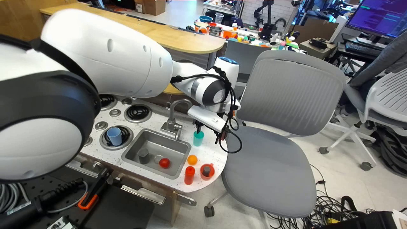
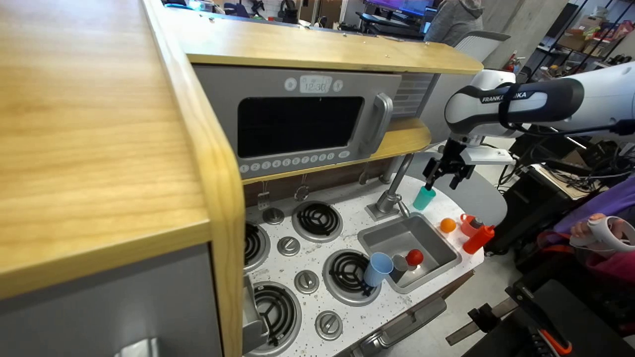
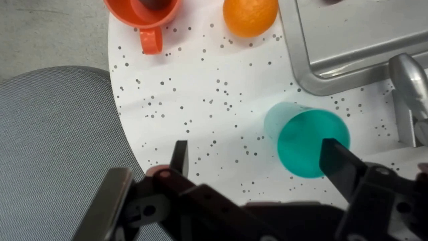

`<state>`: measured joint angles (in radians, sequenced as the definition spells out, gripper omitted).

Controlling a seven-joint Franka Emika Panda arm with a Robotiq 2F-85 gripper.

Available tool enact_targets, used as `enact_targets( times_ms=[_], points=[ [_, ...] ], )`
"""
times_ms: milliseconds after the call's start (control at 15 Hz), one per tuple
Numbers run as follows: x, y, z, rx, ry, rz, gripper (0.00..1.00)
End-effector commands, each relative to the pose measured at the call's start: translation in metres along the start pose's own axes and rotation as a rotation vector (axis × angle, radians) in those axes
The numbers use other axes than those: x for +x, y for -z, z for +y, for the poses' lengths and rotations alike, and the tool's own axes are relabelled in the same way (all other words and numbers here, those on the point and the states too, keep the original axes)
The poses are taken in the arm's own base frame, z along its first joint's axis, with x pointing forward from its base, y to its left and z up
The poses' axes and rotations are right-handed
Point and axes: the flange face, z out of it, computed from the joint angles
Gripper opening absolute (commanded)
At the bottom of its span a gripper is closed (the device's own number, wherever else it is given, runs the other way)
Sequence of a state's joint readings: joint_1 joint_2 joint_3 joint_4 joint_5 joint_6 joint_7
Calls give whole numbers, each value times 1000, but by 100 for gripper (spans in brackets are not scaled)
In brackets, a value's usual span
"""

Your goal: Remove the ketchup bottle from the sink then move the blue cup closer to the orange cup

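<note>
The red ketchup bottle (image 1: 189, 176) (image 2: 479, 240) stands on the counter beside the sink (image 1: 162, 144) (image 2: 397, 239), outside it. The orange cup (image 1: 208, 177) (image 2: 467, 227) stands close to it with a dark grey object inside; it also shows in the wrist view (image 3: 124, 15). The light blue cup (image 1: 114, 136) (image 2: 378, 270) is on a burner. A teal cup (image 3: 301, 144) (image 1: 198, 140) (image 2: 424, 199) stands near the faucet. My gripper (image 3: 255, 142) (image 1: 208, 136) (image 2: 440, 187) is open above the counter. One finger overlaps the teal cup's mouth; I cannot tell if it is inside.
An orange fruit (image 1: 192, 159) (image 3: 250, 16) lies between the sink and orange cup. A red ball (image 1: 164, 163) and a grey cup (image 1: 143, 156) are in the sink. The faucet (image 1: 172, 114) rises behind it. A grey chair (image 1: 270, 171) adjoins the counter's rounded edge.
</note>
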<state>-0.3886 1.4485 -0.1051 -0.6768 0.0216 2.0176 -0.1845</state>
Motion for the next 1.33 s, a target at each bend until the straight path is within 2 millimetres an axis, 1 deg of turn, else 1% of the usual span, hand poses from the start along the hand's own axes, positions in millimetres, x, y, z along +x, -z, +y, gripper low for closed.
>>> enact_targets(
  times_ms=[0, 67, 133, 200, 267, 467, 733, 800, 1067, 1267],
  points=[
    [1, -5, -1, -12, -5, -17, 100],
    [-1, -4, -2, -10, -6, -21, 76],
    [-2, -5, -2, -8, -6, -24, 72],
    [-2, -6, -2, -9, -5, -27, 66],
    [-2, -7, -3, -10, -4, -28, 56],
    [-1, -4, -4, -13, 3, -20, 34],
    [-1, -2, 0, -14, 1, -19, 3],
    [-1, -2, 1, -14, 0, -19, 0],
    [-1, 5, 11, 2, 4, -19, 1],
    [-4, 10, 27, 10, 4, 1, 1]
  ],
)
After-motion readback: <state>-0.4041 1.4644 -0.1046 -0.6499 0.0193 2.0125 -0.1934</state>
